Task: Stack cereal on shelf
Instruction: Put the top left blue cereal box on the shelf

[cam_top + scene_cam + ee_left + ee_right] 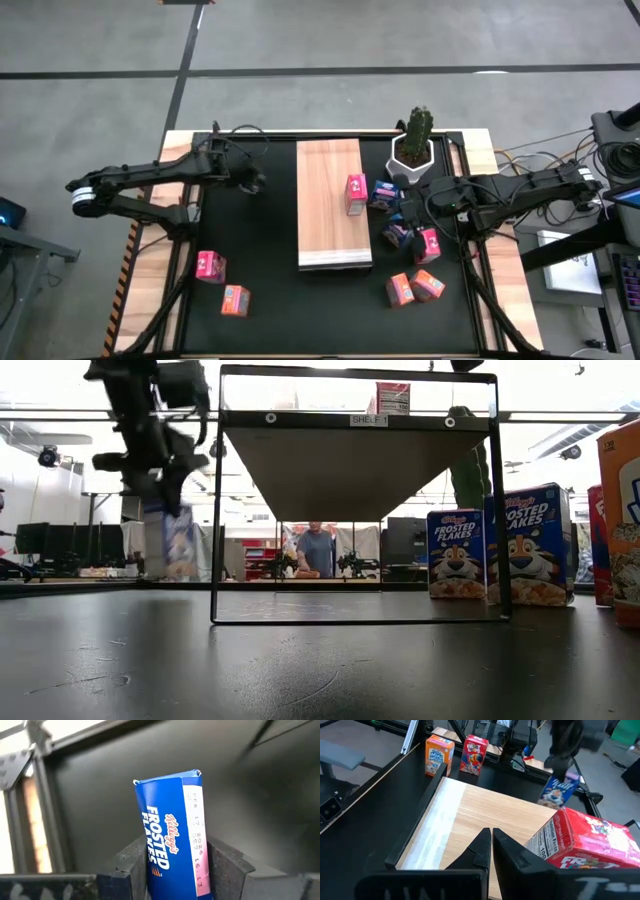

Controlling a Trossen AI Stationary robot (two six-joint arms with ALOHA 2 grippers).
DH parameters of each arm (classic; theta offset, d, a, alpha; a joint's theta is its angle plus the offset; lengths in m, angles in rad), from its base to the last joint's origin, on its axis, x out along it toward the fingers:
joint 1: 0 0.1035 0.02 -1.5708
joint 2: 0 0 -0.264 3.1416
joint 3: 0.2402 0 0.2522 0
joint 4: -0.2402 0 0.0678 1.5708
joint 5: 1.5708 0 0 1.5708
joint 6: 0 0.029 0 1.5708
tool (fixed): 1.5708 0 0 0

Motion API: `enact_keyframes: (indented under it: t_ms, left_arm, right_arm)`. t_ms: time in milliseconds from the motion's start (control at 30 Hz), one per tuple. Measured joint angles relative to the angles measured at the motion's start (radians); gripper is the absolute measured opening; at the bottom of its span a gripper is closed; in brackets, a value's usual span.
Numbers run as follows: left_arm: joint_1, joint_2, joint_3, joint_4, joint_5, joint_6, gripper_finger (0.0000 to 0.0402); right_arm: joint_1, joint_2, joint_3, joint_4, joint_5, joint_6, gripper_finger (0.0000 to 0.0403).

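Gripping Frosted Flakes box, left gripper; hidden overhead.

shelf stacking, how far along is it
One pink-red box already stands on the shelf. The left tool holds a blue Frosted Flakes box above the mat. Still off the shelf: boxes by the right tool and two near the front left.

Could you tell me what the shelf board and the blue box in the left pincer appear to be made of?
The shelf looks like light, matte wood: its grain runs lengthwise and one edge is paler. It may be veneer. The Frosted Flakes box, held by the left pincer, looks like thin printed cardboard with a slight sheen, folded at the top corners.
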Motion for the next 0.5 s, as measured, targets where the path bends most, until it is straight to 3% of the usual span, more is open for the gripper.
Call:
enact_keyframes:
  t_ms: [500]
  left_arm:
    - [-0.194, 0.073, 0.442, -0.089, 0.018, 0.145, 0.0148]
  right_arm:
    - [0.0, -0.003, 0.0, -0.007, 0.002, 0.002, 0.0009]
